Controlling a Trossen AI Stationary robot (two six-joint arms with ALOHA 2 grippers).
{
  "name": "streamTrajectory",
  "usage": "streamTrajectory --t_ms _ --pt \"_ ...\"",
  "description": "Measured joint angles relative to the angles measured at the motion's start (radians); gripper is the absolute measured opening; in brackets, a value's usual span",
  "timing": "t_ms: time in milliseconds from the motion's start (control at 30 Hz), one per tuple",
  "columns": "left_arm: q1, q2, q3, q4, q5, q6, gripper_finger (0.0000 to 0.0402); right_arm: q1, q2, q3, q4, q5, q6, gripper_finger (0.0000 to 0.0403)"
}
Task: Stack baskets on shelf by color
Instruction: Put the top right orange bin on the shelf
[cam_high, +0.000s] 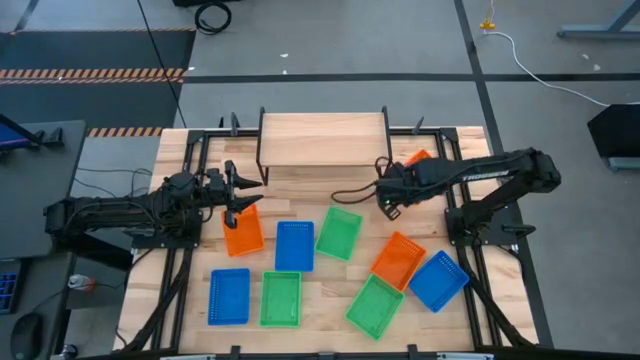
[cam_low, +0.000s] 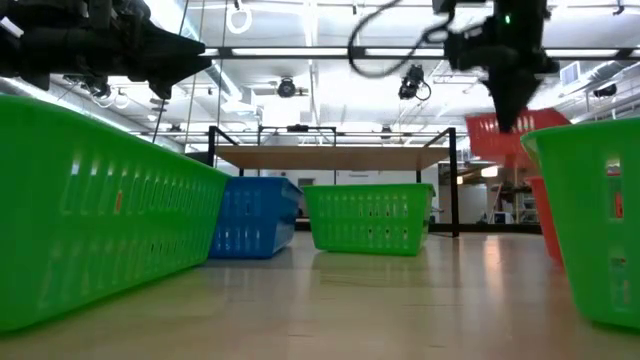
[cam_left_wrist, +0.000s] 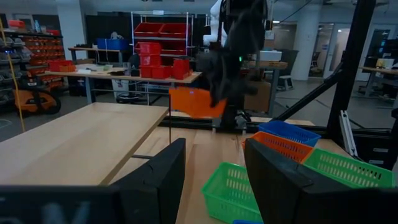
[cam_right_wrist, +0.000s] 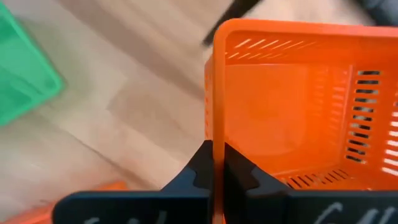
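My right gripper (cam_right_wrist: 216, 155) is shut on an orange basket (cam_right_wrist: 292, 112), held in the air beside the right end of the wooden shelf (cam_high: 322, 138). The low view shows this basket (cam_low: 495, 135) hanging under the gripper (cam_low: 512, 110), and it also appears in the left wrist view (cam_left_wrist: 194, 102). Over the table's left part my left gripper (cam_high: 245, 190) points level toward the right, open and empty (cam_left_wrist: 214, 177). Other baskets sit flat on the table: orange (cam_high: 242, 230), blue (cam_high: 294, 246), green (cam_high: 339, 232). My right gripper holds the orange basket by the rim of one side wall (cam_right_wrist: 214, 127). One finger is inside the basket and one outside, pinching the wall between them. The fingers come steeply from above. The basket hangs tilted below them, clear of the table.
Near the table's front lie more baskets: orange (cam_high: 398, 260), blue (cam_high: 438, 280), green (cam_high: 375, 305), green (cam_high: 280, 298) and blue (cam_high: 229, 296). The shelf top (cam_left_wrist: 81, 140) is bare wood. Black frame rails (cam_high: 190, 150) run along the table's sides.
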Motion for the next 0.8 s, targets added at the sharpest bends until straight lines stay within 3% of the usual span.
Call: streamTrajectory --t_ms 233,367,633,800 --pt "0.0 0.0 0.0 0.0 0.0 0.0 0.0172 -0.018 0.021 0.251 -0.126 0.142 -0.131 0.0019" --pt "0.0 0.0 0.0 0.004 0.0 0.001 0.0172 -0.036 0.049 0.359 -0.081 0.2 -0.342 0.0011" --pt "0.0 0.0 0.0 0.014 0.0 0.0 0.0172 -0.106 0.146 0.434 0.127 0.142 -0.788 0.0016" --pt "0.0 0.0 0.0 0.014 0.0 0.0 0.0172 -0.168 0.225 0.433 0.143 0.07 -0.943 0.0011"
